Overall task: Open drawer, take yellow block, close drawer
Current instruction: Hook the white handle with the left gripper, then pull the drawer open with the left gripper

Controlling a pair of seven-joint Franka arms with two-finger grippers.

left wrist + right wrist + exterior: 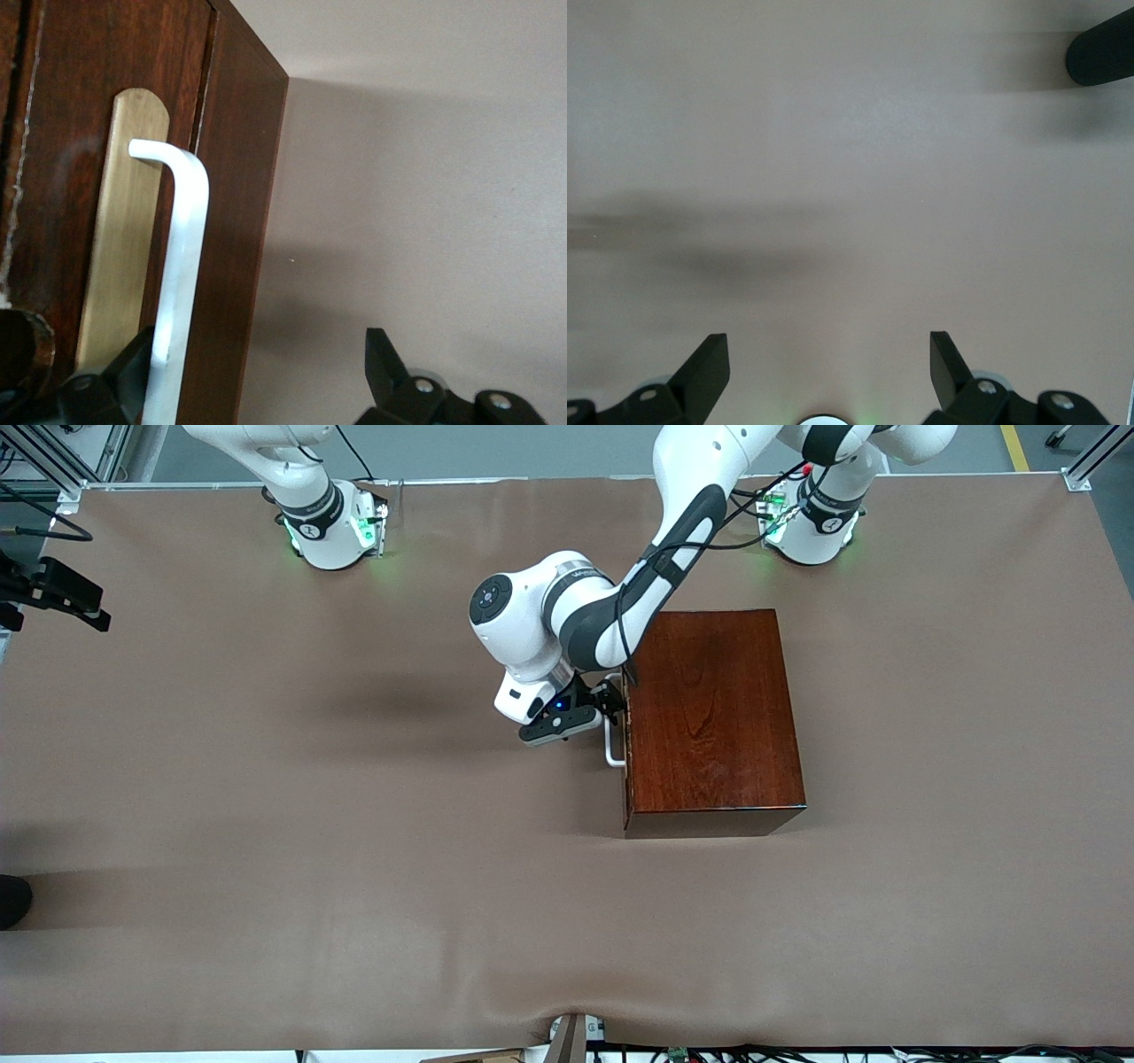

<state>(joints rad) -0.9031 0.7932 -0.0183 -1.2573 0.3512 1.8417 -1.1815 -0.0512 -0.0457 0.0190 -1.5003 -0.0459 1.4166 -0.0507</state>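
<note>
The dark reddish-brown wooden box (713,708) stands on the table toward the left arm's end. Its drawer is shut, and only the front (71,177) with a brass plate (120,257) and the white U-shaped handle (613,748) shows. My left gripper (613,701) is at the drawer's front, open, with the handle bar (182,266) between its fingers, close to one finger (133,363) and apart from the other. My right gripper (828,363) is open and empty above bare table cloth; it is at the left edge of the front view. The yellow block is hidden.
Brown cloth (354,850) covers the table, with a ripple near the front edge. My right gripper (62,593) juts in at the right arm's end, and a dark rounded thing (13,899) sits lower at that edge. The arm bases (332,527) stand along the top.
</note>
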